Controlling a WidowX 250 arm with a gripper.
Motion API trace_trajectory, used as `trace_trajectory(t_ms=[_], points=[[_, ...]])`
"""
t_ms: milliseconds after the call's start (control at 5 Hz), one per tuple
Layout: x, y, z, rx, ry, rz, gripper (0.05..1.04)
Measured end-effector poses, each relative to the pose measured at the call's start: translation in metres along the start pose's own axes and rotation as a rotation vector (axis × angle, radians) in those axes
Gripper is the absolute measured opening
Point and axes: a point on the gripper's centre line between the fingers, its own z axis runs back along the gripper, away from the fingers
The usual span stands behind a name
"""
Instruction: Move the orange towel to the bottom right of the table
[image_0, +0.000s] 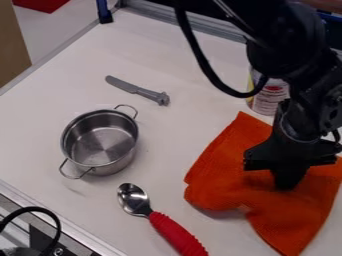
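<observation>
No lettering is coming through legibly: on a container (264, 111) standing at the right of the frame, toward the top, a pale label (270, 101) is showing a red mark (273, 88) and small print too blurred to read.

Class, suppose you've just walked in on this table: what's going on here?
A robot arm is handling the orange towel: its gripper is down at the cloth, though whether it has hold of it is hard to tell. The towel lies rumpled at the lower right of the view. The pot, the knife and the red-handled spoon lie to its left, away from the gripper.
</observation>
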Motion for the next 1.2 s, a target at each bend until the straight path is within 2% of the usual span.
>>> trace_trajectory(t_ms=[200, 400, 600, 800, 1000, 1200], points=[[0.007, 0.012, 0.005, 0.030, 0.050, -0.012, 0.208], [0.016, 0.016, 0.022, 0.009, 0.055, -0.036, 0.435], [0.024, 0.010, 0.051, -0.052, 0.026, -0.102, 0.724], [0.027, 0.009, 0.075, -0.140, -0.033, -0.115, 0.972], [0.025, 0.013, 0.085, -0.182, -0.046, -0.218, 0.998], [0.017, 0.019, 0.088, -0.192, 0.050, -0.322, 0.998]])
